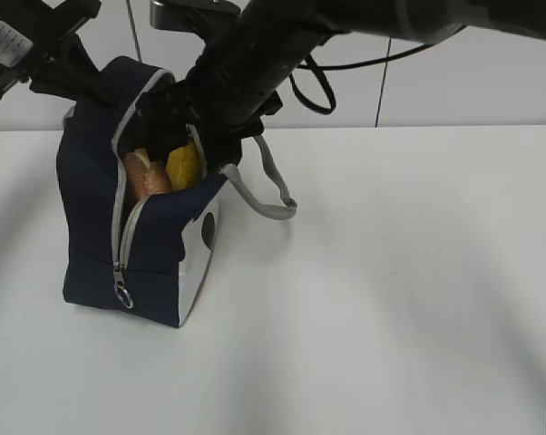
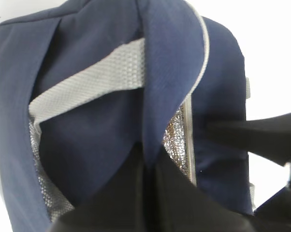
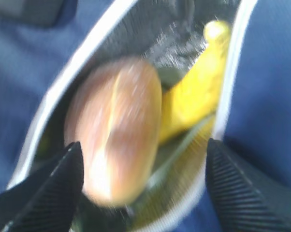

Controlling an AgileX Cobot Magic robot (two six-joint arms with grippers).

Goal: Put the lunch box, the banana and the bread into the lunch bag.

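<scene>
The navy lunch bag (image 1: 96, 199) stands open at the left of the white table. Inside it the bread (image 1: 146, 181) and the banana (image 1: 184, 165) lie side by side. In the right wrist view the bread (image 3: 116, 125) and banana (image 3: 194, 96) rest on a patch of sage green, the lunch box lid (image 3: 168, 76), mostly hidden. My right gripper (image 3: 143, 145) is open and empty just above the bag's mouth (image 1: 209, 136). My left gripper (image 2: 150, 159) is shut on the bag's navy flap (image 2: 169, 58) and holds it up at the bag's back left (image 1: 92, 86).
One grey strap handle (image 1: 273, 195) hangs over the bag's right side above the table (image 1: 391, 299). The zipper pull (image 1: 123, 292) dangles low on the bag's front. A white wall stands behind the table.
</scene>
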